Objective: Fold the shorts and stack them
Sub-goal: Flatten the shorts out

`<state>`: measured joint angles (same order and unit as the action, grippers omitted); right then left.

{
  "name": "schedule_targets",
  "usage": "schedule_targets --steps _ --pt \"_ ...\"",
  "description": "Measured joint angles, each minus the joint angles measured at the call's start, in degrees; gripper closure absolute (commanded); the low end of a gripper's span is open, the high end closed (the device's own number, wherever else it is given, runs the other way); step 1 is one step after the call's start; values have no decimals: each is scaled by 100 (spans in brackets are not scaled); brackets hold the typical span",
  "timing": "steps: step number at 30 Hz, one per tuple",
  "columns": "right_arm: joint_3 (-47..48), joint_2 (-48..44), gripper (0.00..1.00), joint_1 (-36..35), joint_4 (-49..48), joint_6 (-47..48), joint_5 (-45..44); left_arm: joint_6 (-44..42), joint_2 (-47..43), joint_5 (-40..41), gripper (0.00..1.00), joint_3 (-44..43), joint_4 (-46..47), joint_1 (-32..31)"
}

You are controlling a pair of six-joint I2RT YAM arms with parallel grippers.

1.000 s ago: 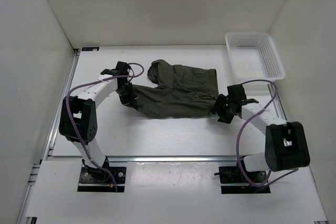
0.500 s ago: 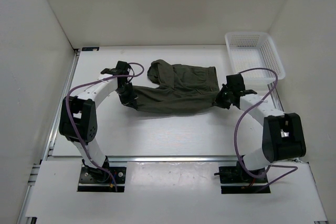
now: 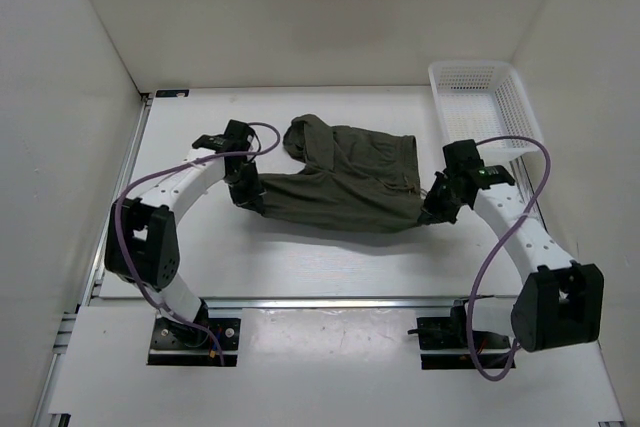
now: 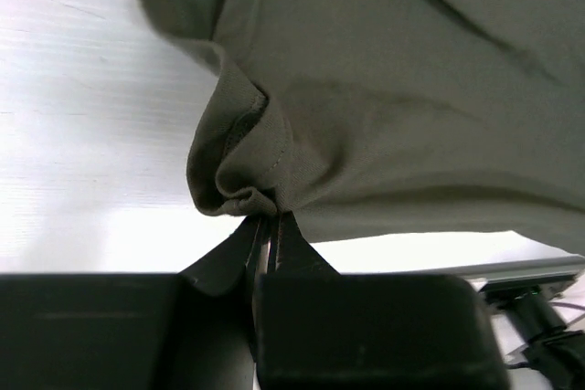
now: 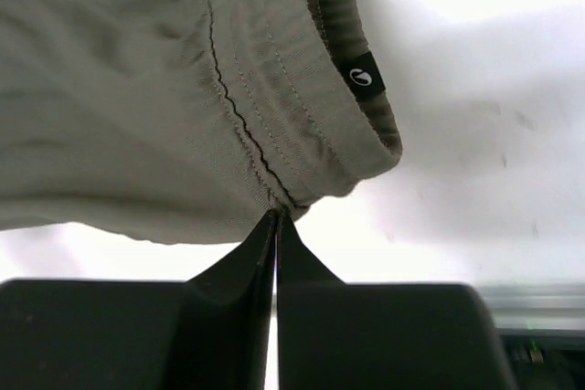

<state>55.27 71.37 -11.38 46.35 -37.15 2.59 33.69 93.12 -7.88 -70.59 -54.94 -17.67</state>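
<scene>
The dark olive-green shorts (image 3: pixel 345 182) hang stretched between both arms above the middle of the table, their far part bunched toward the back. My left gripper (image 3: pixel 246 190) is shut on the left edge of the shorts (image 4: pixel 366 89), with a fold of hem pinched at its fingertips (image 4: pixel 239 237). At the right end, my right gripper (image 3: pixel 437 203) is shut on the seam of the shorts (image 5: pixel 183 89) near the waistband, beside a small black label (image 5: pixel 363 75). The near edge of the cloth sags between the two grips and casts a shadow on the table.
A white plastic mesh basket (image 3: pixel 484 105) stands at the back right corner, just behind the right arm. White walls close in the table (image 3: pixel 300 257) on the left, back and right. A metal rail (image 3: pixel 330 301) runs along the near edge.
My right gripper has closed on the right end of the shorts and lifted it to the right. The cloth is now pulled taut and raised between both arms.
</scene>
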Motion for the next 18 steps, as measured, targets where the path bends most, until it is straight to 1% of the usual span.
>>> schedule_targets --steps 3,5,10,12,13,14,18 --pt "13 483 100 0 44 -7 -11 -11 177 68 90 -20 -13 -186" --pt "175 1078 100 0 -37 2 -79 -22 367 131 90 -85 -17 -278" --pt "1060 2820 100 -24 -522 72 -332 -48 800 225 90 -323 -4 -391" --pt "1285 3169 99 -28 -688 122 -407 -52 850 251 90 -345 7 -422" --pt "1329 3252 89 -31 -750 138 -435 -52 859 256 90 -350 0 -424" --pt "1344 3279 82 -37 -774 151 -457 -52 859 258 90 -358 -7 -426" --pt "1338 3200 69 -44 -776 164 -535 -68 861 260 90 -424 -7 -431"
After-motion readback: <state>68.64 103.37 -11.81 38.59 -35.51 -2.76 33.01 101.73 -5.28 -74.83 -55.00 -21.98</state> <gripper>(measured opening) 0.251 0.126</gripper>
